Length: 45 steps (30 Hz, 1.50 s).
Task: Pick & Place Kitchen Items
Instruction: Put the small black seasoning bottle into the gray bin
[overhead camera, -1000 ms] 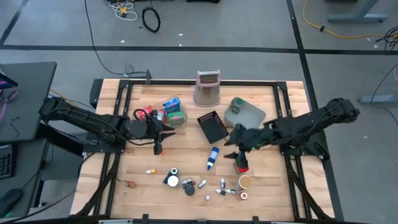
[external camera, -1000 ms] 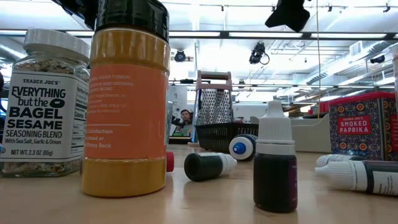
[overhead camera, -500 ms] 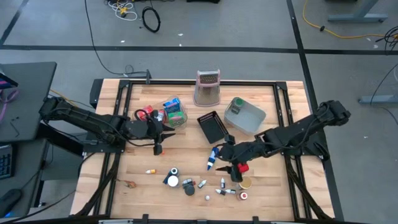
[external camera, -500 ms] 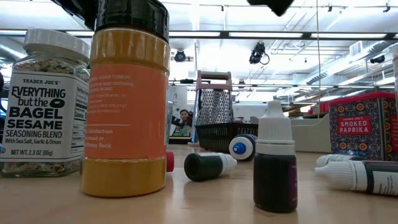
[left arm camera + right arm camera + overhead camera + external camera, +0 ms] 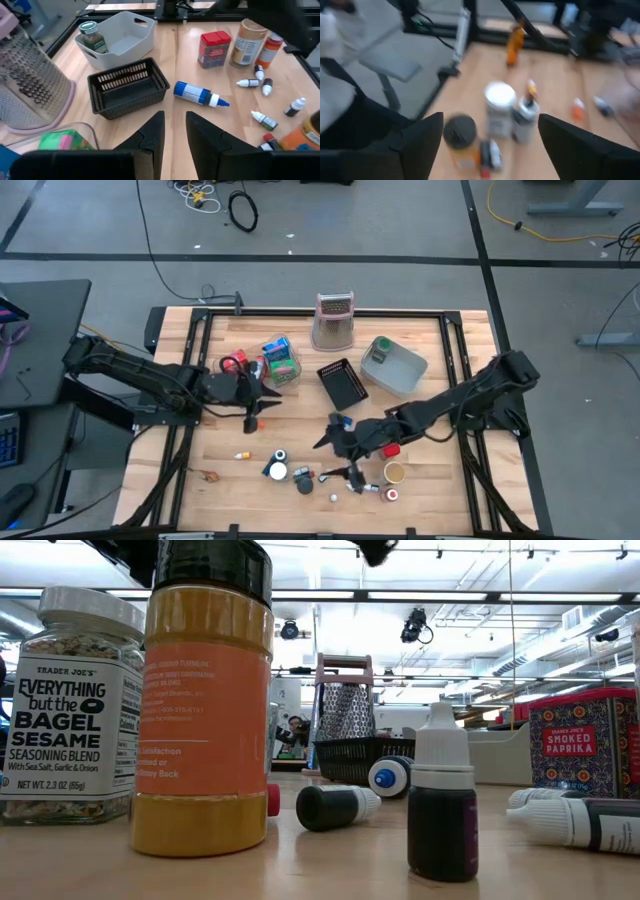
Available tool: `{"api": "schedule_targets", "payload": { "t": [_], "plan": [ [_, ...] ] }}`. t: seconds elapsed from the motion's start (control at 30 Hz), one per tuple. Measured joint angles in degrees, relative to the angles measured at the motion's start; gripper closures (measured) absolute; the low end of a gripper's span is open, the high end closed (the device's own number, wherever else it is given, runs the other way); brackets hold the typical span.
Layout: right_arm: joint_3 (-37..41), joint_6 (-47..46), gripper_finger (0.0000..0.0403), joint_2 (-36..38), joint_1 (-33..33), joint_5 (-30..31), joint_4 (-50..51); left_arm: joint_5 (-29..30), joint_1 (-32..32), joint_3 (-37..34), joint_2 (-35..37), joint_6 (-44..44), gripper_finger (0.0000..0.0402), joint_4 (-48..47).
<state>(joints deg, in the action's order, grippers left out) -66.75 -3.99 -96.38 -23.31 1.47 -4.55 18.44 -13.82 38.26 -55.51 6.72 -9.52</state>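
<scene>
High view is showing the right claw (image 5: pixel 335 442) hanging over the front middle of the worktop (image 5: pixel 300 418), its fingers spread wide, as the right wrist view confirms, and gripping nothing. Just below and ahead of it is sitting a cluster of kitchen items: a white-capped jar (image 5: pixel 500 109), a dark-lidded orange shaker (image 5: pixel 461 141) and small vials (image 5: pixel 357 477), all close together. The blue-white bottle (image 5: pixel 200 94) is lying on its side near the black mesh basket (image 5: pixel 127 91). To do this well, I judge the claw should be settling on one item, coming straight down with a finger on each side, and avoiding knocking the neighbours. The left claw (image 5: pixel 172 137) is waiting near the clear tray (image 5: pixel 281 361), fingers only slightly parted, empty.
</scene>
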Motion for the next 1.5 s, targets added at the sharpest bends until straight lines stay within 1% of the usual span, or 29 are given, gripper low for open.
{"api": "schedule_targets", "payload": {
  "t": [0.13, 0.4, 0.63, 0.97, 1.5],
  "plan": [
    [0.0, 0.2, 0.0056, -4.5, 0.0, -3.7, -9.0, 0.0, 0.0, 0.0, 0.0, 0.0, 0.0313, -0.1],
    [0.0, -1.1, 0.0055, -13.3, -0.4, -4.0, -19.7, 0.1, 0.0, 0.0, 0.0, -1.2, 0.0313, -0.1],
    [0.0, -3.0, 0.0055, -18.5, -0.9, -4.1, -23.2, 0.1, 0.0, 0.0, 0.0, 0.0, 0.0313, -0.1],
    [0.0, -1.6, 0.0055, -18.8, 0.0, -10.1, -23.6, 0.1, 0.0, 0.0, 0.0, -1.4, 0.0313, -0.1],
    [0.0, -3.0, 0.0055, -18.8, 1.1, -11.0, -21.3, 0.1, 0.0, 0.0, 0.0, -1.4, 0.0313, -0.1]
  ]
}}
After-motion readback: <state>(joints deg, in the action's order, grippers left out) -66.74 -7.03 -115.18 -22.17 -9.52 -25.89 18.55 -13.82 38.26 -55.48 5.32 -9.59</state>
